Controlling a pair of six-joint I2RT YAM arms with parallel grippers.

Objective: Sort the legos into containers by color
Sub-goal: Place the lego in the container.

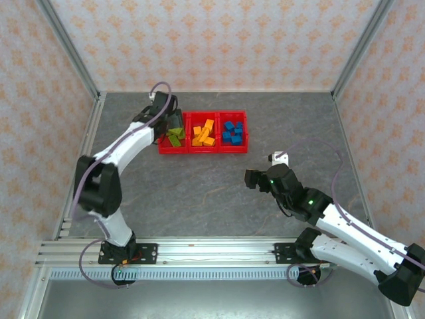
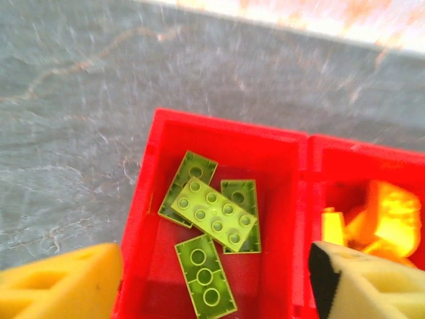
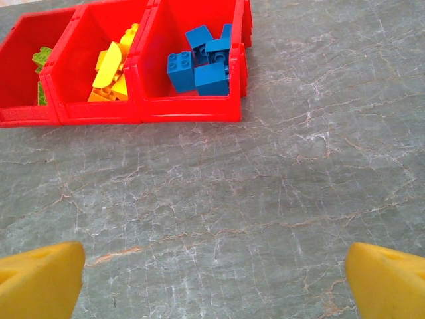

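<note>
Top view: legos (image 1: 203, 133) lie sorted in the red tray (image 1: 219, 150), upper centre of the table (image 1: 199, 193), with green left, orange middle and blue right. The left claw (image 1: 174, 123) hangs over the green compartment (image 1: 170, 149); the right claw (image 1: 255, 179) sits centre-right. Left wrist: claw spread, empty. Right wrist: claw wide apart, empty.

A red tray (image 1: 202, 151) sits far and central on the grey worktop (image 1: 199, 196). Its left compartment holds green legos (image 1: 175, 137), the middle one orange-yellow legos (image 1: 203, 133), and the right one blue legos (image 1: 232, 131). The left claw (image 1: 174, 122) hangs over the left compartment. The right claw (image 1: 254, 179) hovers above bare worktop, nearer and right of the tray.
</note>
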